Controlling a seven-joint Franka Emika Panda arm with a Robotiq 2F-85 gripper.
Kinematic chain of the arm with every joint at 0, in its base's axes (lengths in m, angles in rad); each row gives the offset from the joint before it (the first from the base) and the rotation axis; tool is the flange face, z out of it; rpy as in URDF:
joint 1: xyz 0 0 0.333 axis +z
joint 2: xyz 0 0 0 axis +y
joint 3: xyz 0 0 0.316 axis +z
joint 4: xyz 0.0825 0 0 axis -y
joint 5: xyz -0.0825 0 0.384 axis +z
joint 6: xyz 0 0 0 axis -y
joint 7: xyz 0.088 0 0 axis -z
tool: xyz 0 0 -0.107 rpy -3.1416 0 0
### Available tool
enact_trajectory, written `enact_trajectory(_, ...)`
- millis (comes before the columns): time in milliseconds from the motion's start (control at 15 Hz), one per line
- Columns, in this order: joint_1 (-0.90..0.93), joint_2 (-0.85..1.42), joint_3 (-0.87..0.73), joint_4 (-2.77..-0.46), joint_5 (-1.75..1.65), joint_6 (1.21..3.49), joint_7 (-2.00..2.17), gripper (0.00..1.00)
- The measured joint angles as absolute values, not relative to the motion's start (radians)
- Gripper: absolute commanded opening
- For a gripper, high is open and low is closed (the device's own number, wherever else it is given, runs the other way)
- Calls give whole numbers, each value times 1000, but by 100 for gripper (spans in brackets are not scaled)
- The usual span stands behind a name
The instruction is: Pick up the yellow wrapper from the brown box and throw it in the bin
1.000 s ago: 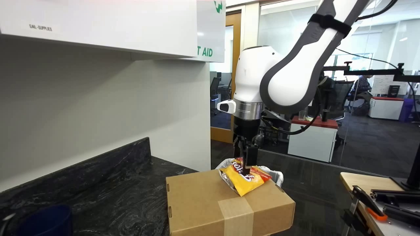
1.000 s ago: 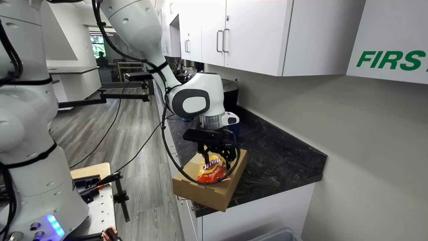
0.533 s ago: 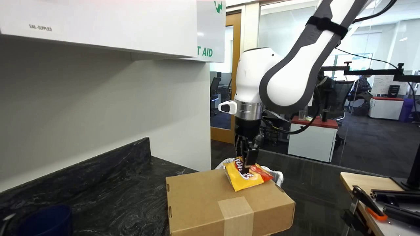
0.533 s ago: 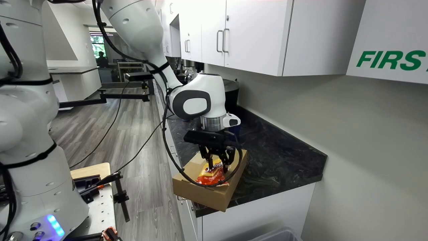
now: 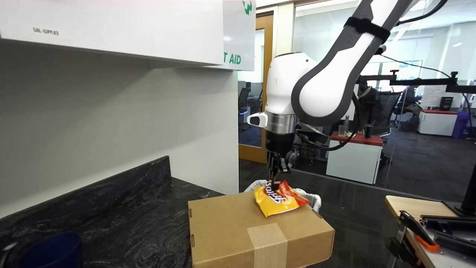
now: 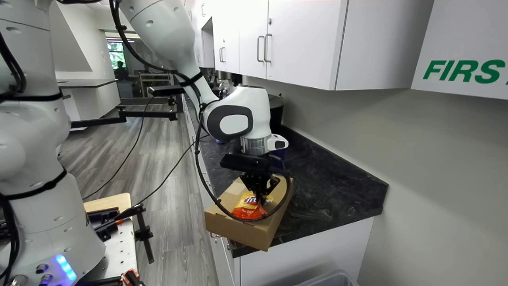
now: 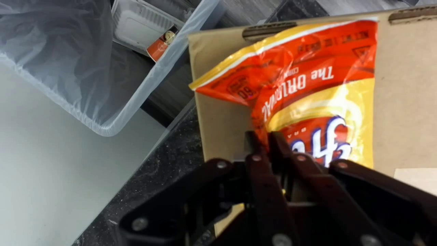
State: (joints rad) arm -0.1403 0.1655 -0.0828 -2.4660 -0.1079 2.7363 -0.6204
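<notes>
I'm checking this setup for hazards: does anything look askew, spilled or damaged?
Yes, the brown box: in an exterior view it sits askew on the dark counter, partly overhanging the edge, so it might tip if pushed. The yellow wrapper is creased where the gripper pinches it, which fits the task. I see no spill.

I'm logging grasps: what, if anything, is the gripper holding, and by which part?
The gripper holds the yellow wrapper by a gathered red fold of its printed front.

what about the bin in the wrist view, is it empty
No, a white tray can be seen lying inside the bin there.
</notes>
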Motion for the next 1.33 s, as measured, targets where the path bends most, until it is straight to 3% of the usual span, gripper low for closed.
enact_trajectory(400, -138, 122, -83, -2449, -116, 2581, -614, 1)
enact_trajectory(800, -130, -82, -85, -2399, -145, 2311, -538, 1)
enact_trajectory(1333, -198, -207, -222, -2299, -216, 2249, -428, 2)
